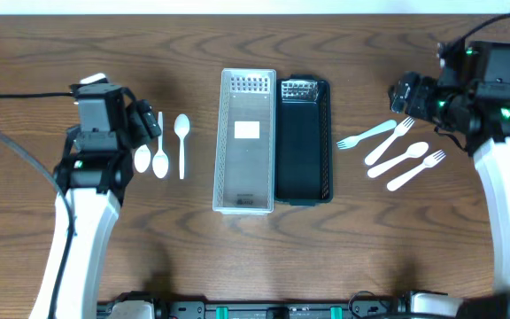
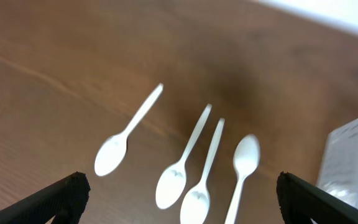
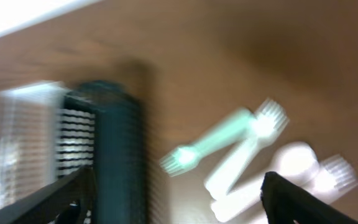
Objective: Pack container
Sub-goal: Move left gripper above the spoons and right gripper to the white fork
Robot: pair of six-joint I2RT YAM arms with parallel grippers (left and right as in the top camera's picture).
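Hovering over spoons (image 2: 191,168) at 9 o'clock: left claw (image 2: 179,199) apart; right claw (image 3: 179,193) apart above forks (image 1: 397,151) at 3 o'clock.

I count four white spoons (image 2: 166,155) on the left side of the table (image 1: 42,53). Four pieces of cutlery on the right: three forks (image 1: 367,137), one spoon (image 1: 398,158). Two containers mid-table: one clear (image 1: 245,142), one black (image 1: 303,142).
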